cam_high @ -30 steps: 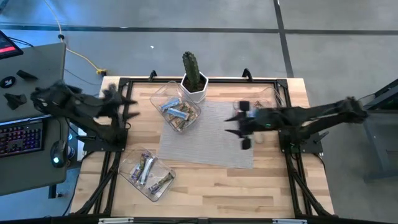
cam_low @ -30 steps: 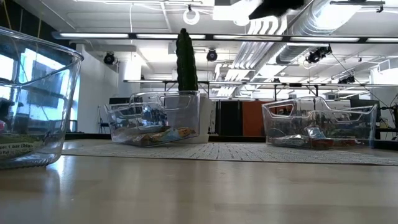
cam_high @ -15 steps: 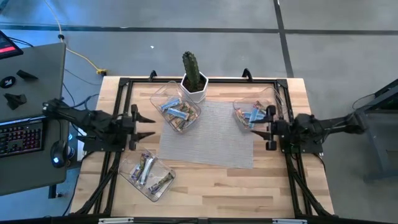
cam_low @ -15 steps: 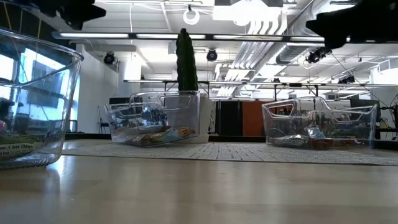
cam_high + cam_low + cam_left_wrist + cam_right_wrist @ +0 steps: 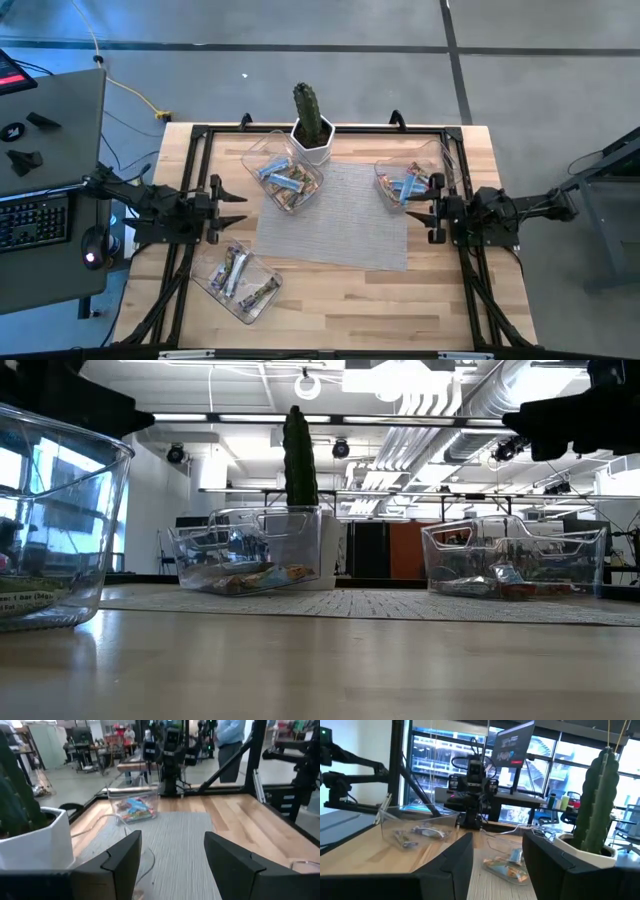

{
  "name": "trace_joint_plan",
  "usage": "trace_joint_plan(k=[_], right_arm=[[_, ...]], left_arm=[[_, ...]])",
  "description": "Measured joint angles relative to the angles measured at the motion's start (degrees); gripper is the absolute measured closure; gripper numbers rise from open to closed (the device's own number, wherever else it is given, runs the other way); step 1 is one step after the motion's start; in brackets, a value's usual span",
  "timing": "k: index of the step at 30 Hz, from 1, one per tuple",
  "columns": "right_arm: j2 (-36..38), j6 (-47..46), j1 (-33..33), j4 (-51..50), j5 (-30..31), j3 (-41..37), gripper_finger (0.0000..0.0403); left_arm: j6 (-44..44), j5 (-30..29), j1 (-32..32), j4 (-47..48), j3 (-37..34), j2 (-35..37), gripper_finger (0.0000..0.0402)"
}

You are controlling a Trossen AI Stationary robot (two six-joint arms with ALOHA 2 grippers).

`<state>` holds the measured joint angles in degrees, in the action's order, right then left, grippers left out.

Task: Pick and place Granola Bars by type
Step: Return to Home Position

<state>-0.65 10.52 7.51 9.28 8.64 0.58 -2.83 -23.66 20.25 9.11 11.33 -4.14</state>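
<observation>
Pale wood makes up the bench (image 5: 330,310), with a grey mat (image 5: 335,228) across its middle and a cactus (image 5: 306,104) in a white pot at one long edge. No bars lie loose on the wood or the mat; all those in view sit inside three clear tubs.

The cactus-side tub (image 5: 250,160) holds bars (image 5: 283,180) in blue and tan wrappers, lying at mixed angles. The right tub (image 5: 441,152) holds mostly blue ones (image 5: 405,186). The third tub (image 5: 206,262), near the opposite edge on the left, holds pale and dark ones (image 5: 237,272), roughly along its diagonal.

The left hand (image 5: 238,205) hangs well above the wood at the left edge of the bench, pointing across the mat, fingers (image 5: 122,865) spread apart and holding nothing. It lies between the cactus-side tub and the third tub, clear of both. The right hand (image 5: 425,212) faces it from the right edge, fingers (image 5: 455,865) likewise apart and empty, just beside the right tub without touching it.

Each arm is therefore nearest the tubs on its own side, and the mat between the two hands is bare. By this layout the sorting looks finished. What remains is likely only for the arms to settle at rest, and the one thing close enough to catch is the right tub beside the right hand
</observation>
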Motion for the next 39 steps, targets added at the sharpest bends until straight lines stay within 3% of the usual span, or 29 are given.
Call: trace_joint_plan(k=[5,20,30,39], right_arm=[[0.0,0.3,0.0,-0.2,1.2,0.0,0.0249],[-0.1,0.4,0.0,-0.5,3.4,0.0,0.0249],[-0.1,0.4,0.0,-0.5,3.4,0.0,0.0249],[-0.1,0.4,0.0,-0.5,3.4,0.0,0.0249]], left_arm=[[-1.9,0.0,0.1,-0.8,-4.3,3.6,0.0191],[-3.4,1.2,0.0,-6.9,-8.5,3.8,0.0191],[-3.0,10.6,0.0,-12.6,-10.5,3.8,0.0191],[-4.3,10.7,0.0,-12.1,-10.6,3.8,0.0191]])
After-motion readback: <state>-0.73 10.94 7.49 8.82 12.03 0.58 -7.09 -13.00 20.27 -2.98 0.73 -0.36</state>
